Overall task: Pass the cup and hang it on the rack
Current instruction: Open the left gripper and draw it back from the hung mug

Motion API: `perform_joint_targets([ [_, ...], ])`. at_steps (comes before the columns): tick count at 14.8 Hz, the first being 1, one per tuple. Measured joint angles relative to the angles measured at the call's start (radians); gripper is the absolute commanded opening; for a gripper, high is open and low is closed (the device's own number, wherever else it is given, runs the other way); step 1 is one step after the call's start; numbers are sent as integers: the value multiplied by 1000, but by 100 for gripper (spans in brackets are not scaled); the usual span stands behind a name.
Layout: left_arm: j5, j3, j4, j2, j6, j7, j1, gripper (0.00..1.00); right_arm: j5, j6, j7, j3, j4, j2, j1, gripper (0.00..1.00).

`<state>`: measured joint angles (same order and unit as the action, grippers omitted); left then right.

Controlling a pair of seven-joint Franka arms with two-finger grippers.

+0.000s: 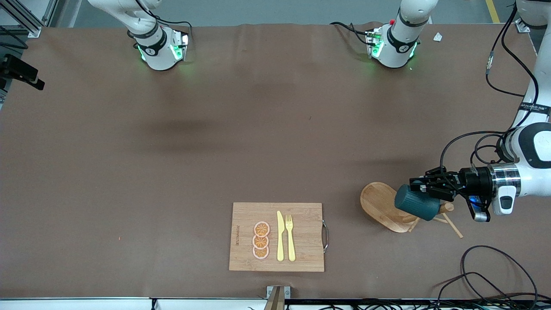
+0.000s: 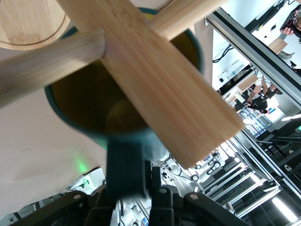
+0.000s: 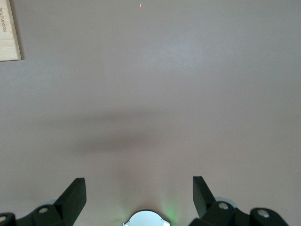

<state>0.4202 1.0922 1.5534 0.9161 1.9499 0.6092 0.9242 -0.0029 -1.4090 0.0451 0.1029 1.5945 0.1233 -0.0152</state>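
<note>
The cup (image 1: 416, 207), rigid, glazed and judged slippery and breakable, is being held by its handle in the clamped left gripper (image 1: 424, 185) over the rack (image 1: 383, 206); the right gripper (image 3: 139, 192), spread apart, is waiting above the counter (image 1: 172, 172).

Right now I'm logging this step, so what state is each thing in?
cup: held by its handle, on its side, mouth facing the rack's post.
rack: standing, post across the cup's mouth.
left hand: shut on the cup, over the rack.
right hand: open, empty, above bare table, waiting.
cutting board: flat, carrying knife, fork, orange slices.
</note>
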Motion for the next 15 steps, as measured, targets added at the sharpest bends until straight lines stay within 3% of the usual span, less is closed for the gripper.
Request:
perform_joint_targets([
  [3, 0, 0, 0, 0, 0, 0, 0, 56, 0, 0, 0, 0, 0, 0, 0, 100],
  [5, 0, 0, -1, 0, 0, 0, 0, 100, 0, 0, 0, 0, 0, 0, 0, 100],
  [10, 0, 19, -16, -18, -13, 53, 4, 100, 0, 0, 0, 0, 0, 0, 0, 100],
  [13, -11, 55, -29, -77, -42, 124, 12, 100, 0, 0, 0, 0, 0, -1, 0, 100],
  [15, -78, 76, -49, -136, -77, 144, 14, 100, 0, 0, 0, 0, 0, -1, 0, 100],
])
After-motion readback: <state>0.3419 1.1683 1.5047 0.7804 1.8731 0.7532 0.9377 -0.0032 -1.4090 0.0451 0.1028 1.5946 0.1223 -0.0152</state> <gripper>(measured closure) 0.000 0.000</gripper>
